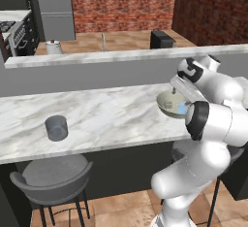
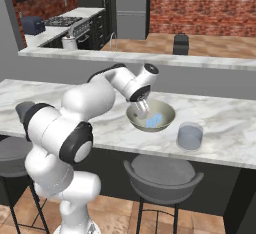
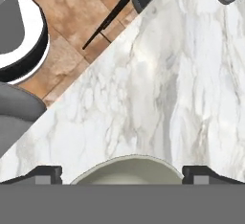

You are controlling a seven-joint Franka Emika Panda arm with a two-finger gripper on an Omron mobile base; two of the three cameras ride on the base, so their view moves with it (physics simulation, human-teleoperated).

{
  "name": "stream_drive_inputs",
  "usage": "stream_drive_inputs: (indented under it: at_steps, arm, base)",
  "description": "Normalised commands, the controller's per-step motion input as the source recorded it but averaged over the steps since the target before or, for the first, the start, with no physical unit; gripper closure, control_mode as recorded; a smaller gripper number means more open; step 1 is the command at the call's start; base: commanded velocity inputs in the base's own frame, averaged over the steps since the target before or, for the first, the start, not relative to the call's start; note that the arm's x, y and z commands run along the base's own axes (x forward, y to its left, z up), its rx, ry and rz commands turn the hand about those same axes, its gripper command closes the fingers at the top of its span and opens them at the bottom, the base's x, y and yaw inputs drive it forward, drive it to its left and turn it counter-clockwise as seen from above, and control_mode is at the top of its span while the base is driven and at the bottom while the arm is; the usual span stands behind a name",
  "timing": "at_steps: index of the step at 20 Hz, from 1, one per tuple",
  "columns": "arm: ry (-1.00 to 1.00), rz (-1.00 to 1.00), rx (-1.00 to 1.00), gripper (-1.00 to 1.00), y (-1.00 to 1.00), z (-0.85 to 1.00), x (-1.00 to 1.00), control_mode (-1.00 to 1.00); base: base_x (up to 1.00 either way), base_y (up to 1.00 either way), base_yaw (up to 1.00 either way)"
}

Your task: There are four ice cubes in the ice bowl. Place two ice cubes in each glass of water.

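My base cams: behind arm, left and right, facing the counter (image 1: 106,114) | share bowl (image 2: 167,115) | hand cam: close, straight down

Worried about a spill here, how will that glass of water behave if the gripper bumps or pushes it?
The glass is short and broad-based, so it would probably slide on the smooth marble counter rather than tip. Holding water, it is likely heavy for its size, and a sharp knock could slosh it. Its smooth handleless sides may be slippery for the open gripper.
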Motion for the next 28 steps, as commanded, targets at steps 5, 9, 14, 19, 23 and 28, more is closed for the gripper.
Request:
stream_drive_inputs:
  at_steps: [5, 9, 14, 19, 23, 28]
  arm:
    - [0.0, -0.03, 0.0, -1.0, 0.0, -0.53, 0.24, -1.0]
    - [0.0, -0.09, 0.0, -1.0, 0.0, -0.37, 0.25, -1.0]
    - [0.0, -0.19, 0.03, -1.0, -0.02, -0.26, 0.29, -1.0]
    - [0.0, -0.14, 0.04, -1.0, -0.05, -0.14, 0.31, -1.0]
    - [0.0, -0.05, 0.02, -1.0, -0.07, -0.12, 0.29, -1.0]
    - [0.0, 0.0, 0.01, -1.0, -0.18, -0.18, 0.17, -1.0]
  base:
    - [0.0, 0.0, 0.0]
    - [0.0, 0.0, 0.0]
    - [0.0, 0.0, 0.0]
    - [0.0, 0.0, 0.0]
    - [0.0, 0.0, 0.0]
    - [0.0, 0.0, 0.0]
